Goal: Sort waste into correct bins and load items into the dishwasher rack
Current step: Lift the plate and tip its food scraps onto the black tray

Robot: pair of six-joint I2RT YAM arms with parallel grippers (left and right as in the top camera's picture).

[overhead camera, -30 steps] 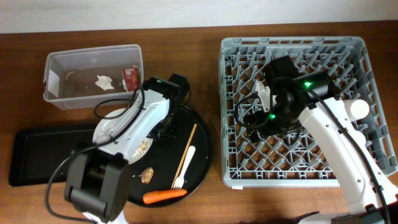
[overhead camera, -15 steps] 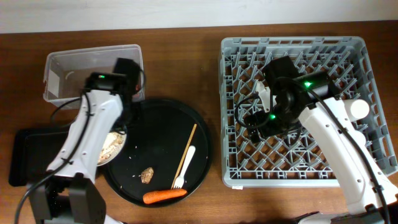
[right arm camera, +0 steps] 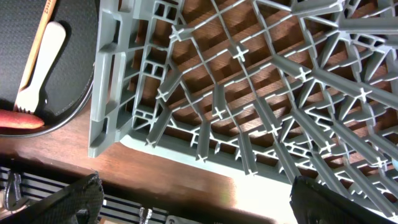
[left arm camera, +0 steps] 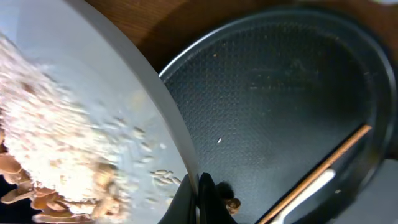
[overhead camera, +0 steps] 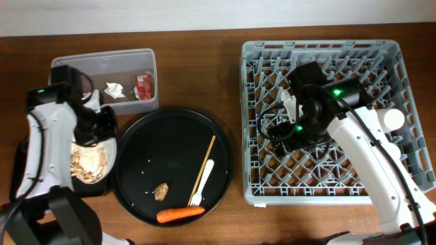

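Observation:
My left gripper (overhead camera: 103, 131) is shut on the rim of the white plate (overhead camera: 90, 160), which carries beige food scraps (overhead camera: 85, 159) and hangs over the shallow black tray (overhead camera: 19, 173). In the left wrist view the fingers (left arm camera: 201, 200) pinch the plate edge (left arm camera: 106, 106) beside the scraps (left arm camera: 43, 155). The clear tub (overhead camera: 68, 102) holds the tissue (overhead camera: 113, 89) and the red wrapper (overhead camera: 142, 85). My right gripper (overhead camera: 279, 133) is open and empty over the grey rack (overhead camera: 327, 54); its view (right arm camera: 199, 208) shows the rack grid (right arm camera: 249, 93).
The round black tray (overhead camera: 170, 136) holds a chopstick (overhead camera: 205, 162), a white fork (overhead camera: 203, 182), a brown lump (overhead camera: 161, 191) and a carrot (overhead camera: 180, 214). A small white cup (overhead camera: 394, 119) sits at the rack's right side.
My left arm has carried the plate with the scraps off the round tray and leftward over the black rectangular tray. The right arm has not moved.

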